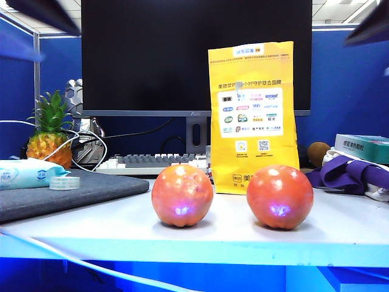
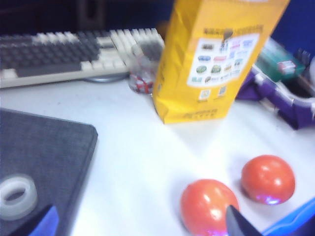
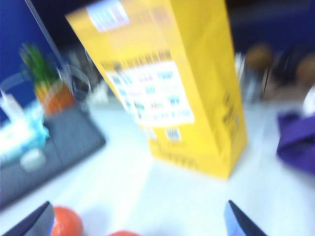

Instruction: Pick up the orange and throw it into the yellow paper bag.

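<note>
The orange [image 1: 280, 196], deep red-orange and glossy, sits near the table's front edge on the right, just in front of the yellow paper bag [image 1: 252, 115]. A paler, mottled orange [image 1: 182, 194] sits to its left. My left gripper [image 2: 140, 226] is open and hovers over the bare table, one fingertip in front of the paler orange [image 2: 209, 206]; the orange [image 2: 268, 178] lies beyond it and the bag [image 2: 211, 59] behind. My right gripper [image 3: 138, 223] is open, facing the bag [image 3: 167, 88]. In the exterior view both grippers' blurred fingers [image 1: 42, 12] [image 1: 368, 27] show in the top corners.
A grey pad [image 1: 73, 188] with a tape roll [image 1: 64, 182] and a wipes pack [image 1: 24, 173] lies at the left. A pineapple [image 1: 50, 137], keyboard [image 1: 152, 162] and monitor [image 1: 194, 55] stand behind. Purple cloth [image 1: 352, 173] lies at the right.
</note>
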